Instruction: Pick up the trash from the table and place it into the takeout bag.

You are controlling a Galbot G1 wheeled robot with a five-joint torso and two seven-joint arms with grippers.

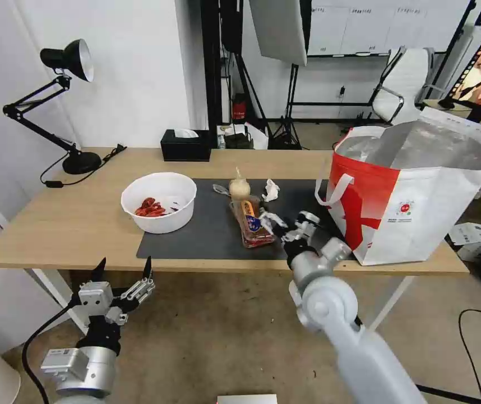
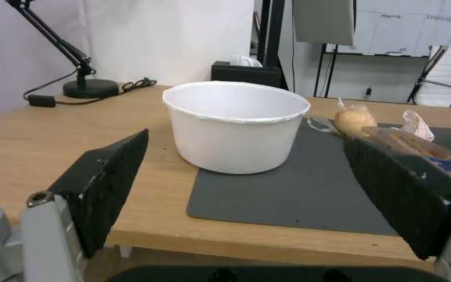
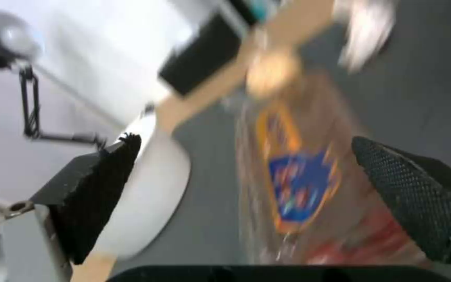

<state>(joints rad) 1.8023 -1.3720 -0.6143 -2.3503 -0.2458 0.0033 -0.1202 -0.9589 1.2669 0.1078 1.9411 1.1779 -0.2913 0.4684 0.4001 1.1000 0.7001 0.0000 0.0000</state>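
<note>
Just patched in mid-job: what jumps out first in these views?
The big white-and-red takeout bag stands open at the table's right end, foil lining showing. On the dark mat, the right hand hovers open over the clear plastic tray of scraps, next to the white bowl holding red shells. The left hand waits open in front of the table's front edge.

No lettering can be read anywhere. The takeout bag [image 1: 414, 207] carries a small round red logo, and the clear plastic tray [image 1: 251, 221] bears a blue-and-orange label; the wording on both is too small to make out.
</note>
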